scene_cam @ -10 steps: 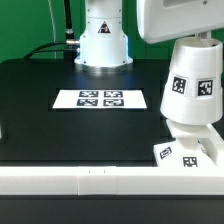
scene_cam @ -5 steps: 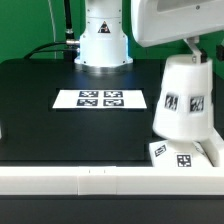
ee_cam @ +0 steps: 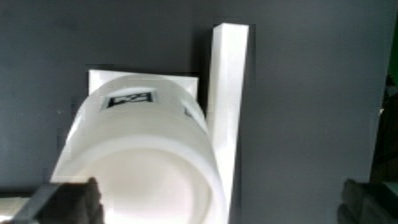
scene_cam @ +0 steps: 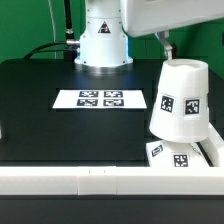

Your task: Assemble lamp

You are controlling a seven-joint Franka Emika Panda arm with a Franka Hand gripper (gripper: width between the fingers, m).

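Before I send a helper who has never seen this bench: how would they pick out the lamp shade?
Start at the black table and go to its near corner on the exterior view's right. The shade stands there tilted over the flat square base. It is the tall tapered white cup with square markers on its side, unlike the flat marker board lying mid-table.

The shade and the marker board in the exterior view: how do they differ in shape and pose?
The shade is a tall tapered cup, tilted, above the square base; the marker board is a thin sheet lying flat on the table. The shade shows two markers, the marker board four. Both are white with black-and-white square markers.
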